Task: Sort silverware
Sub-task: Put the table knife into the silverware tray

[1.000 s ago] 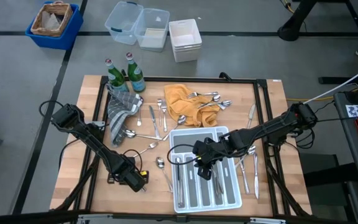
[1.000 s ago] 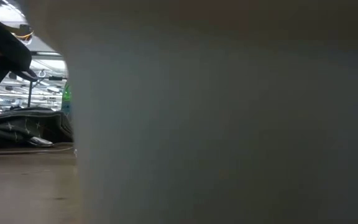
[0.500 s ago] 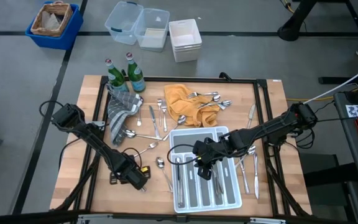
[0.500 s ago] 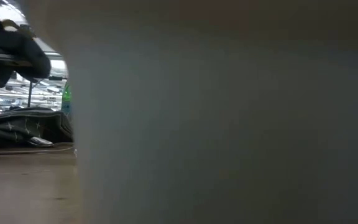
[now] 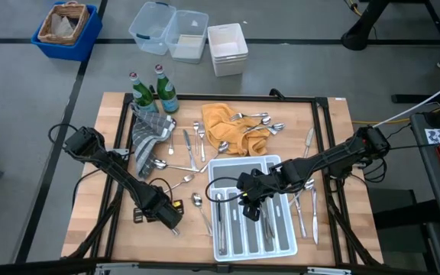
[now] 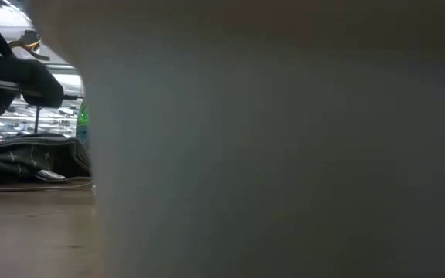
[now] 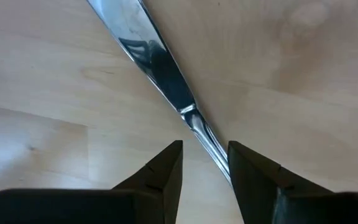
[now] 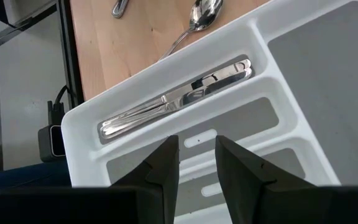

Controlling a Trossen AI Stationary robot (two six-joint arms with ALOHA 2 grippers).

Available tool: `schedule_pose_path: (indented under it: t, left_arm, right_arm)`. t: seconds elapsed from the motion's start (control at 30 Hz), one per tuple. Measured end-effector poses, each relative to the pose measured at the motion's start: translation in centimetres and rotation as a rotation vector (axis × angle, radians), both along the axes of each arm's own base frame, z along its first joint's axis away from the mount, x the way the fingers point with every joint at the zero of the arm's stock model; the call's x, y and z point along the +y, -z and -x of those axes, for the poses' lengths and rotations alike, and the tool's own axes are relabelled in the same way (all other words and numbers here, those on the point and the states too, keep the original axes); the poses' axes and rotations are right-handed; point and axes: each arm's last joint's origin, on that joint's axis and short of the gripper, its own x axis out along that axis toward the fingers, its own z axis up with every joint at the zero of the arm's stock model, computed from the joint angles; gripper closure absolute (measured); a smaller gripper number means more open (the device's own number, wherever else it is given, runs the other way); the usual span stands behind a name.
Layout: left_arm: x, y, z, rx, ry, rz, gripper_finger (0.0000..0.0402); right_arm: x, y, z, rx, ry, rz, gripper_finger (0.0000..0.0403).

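Silverware, shiny slim metal forks/spoons/knives, lies loose over the wooden worktop between the orange crumpled cloth and the white compartmented plastic tray, w/ some pieces already in the tray slots and a few more on the bare wood to its right.

My left hand is down low at the front of the worktop, left of the tray, over one slim shiny table knife. Fingers are a narrow gap apart, nothing held yet; the knife's neck, where blade meets handle, runs diagonally into that gap.

To do this grab well, I judge:
- straddle the neck/handle, not the flat blade, since the blade prob slips
- turn the wrist so my fingers cross the knife square, as it now sits at an angle to them
- get fingertips right down to the wood before closing, since it's thin & flat
- lift level, check it doesn't swing

My right hand hangs over the tray, fingers slightly apart, empty; a crosswise slot ahead of it holds two long silver pieces. It waits there, clear of my path I think.
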Motion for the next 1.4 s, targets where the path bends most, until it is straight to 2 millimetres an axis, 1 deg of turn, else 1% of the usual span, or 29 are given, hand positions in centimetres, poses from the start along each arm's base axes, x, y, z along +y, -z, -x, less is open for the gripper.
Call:
schedule_pose_path:
  t: [0.23, 0.63, 0.73, 0.9, 1.13, 1.23, 1.4]
  left_arm:
    - [0.3, 0.1, 0.3, 0.035, -0.005, -0.031, 0.0285]
    - [0.9, 0.0, -0.5, -0.002, -0.038, -0.023, 0.0285]
    - [0.9, 0.0, -0.5, -0.004, -0.036, -0.021, 0.0285]
    - [0.2, 0.0, -0.4, -0.021, -0.017, 0.003, 0.0285]
    - [0.2, 0.0, -0.3, -0.009, -0.012, -0.003, 0.0285]
    - [0.1, 0.3, -0.2, -0.002, -0.010, -0.009, 0.0285]
    - [-0.2, 1.3, -0.5, 0.016, -0.007, -0.017, 0.0285]
  right_arm:
    - [0.0, 0.0, 0.0, -0.001, -0.002, 0.002, 0.0297]
    - [0.0, 0.0, 0.0, -0.001, -0.002, 0.002, 0.0297]
    - [0.0, 0.0, 0.0, -0.001, -0.003, 0.002, 0.0297]
    - [0.0, 0.0, 0.0, -0.001, -0.002, 0.002, 0.0297]
    - [0.0, 0.0, 0.0, -0.001, -0.003, 0.002, 0.0297]
    - [0.0, 0.0, 0.0, -0.001, -0.003, 0.002, 0.0297]
    - [0.0, 0.0, 0.0, 0.000, -0.003, 0.002, 0.0297]
